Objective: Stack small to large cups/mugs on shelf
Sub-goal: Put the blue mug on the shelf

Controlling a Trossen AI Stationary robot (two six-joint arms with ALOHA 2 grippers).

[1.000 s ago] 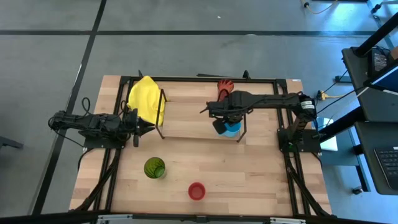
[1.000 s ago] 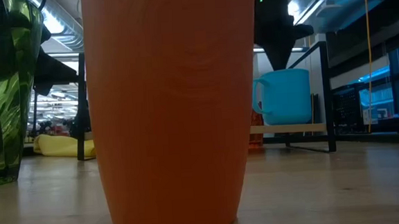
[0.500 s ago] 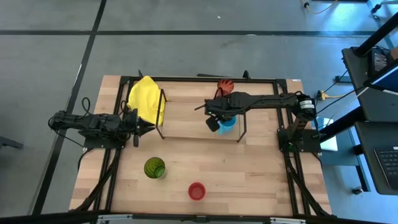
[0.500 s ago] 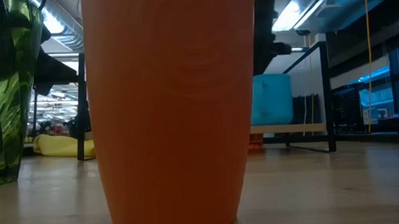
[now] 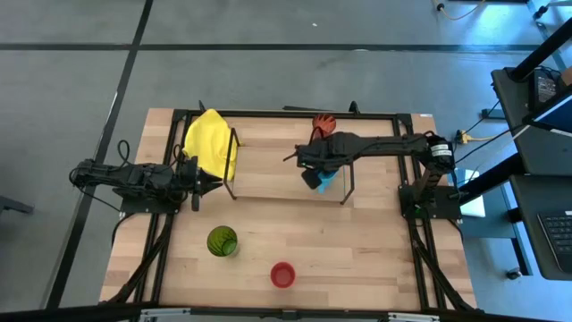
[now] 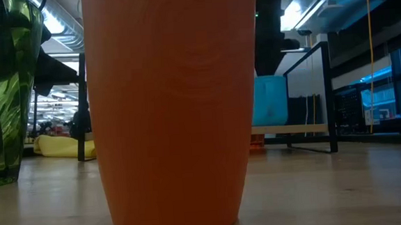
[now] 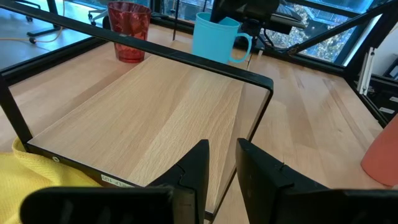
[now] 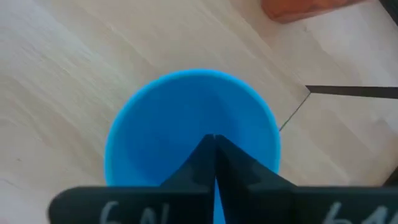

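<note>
The left pincer (image 5: 214, 182) waits slightly parted and empty beside the yellow cloth (image 5: 210, 143). On the shelf (image 5: 277, 174), the right pincer (image 8: 213, 144) is closed over the blue mug (image 8: 193, 127), near the red tumbler (image 5: 324, 122).

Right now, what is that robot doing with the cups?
The right gripper is shut over the light blue mug, at the right end of the shelf. The orange-red tumbler stands on the table, behind the mug. The green tumbler and the short red cup wait on the table in front. The left gripper rests by the yellow cloth at the shelf's left end, holding nothing.
</note>
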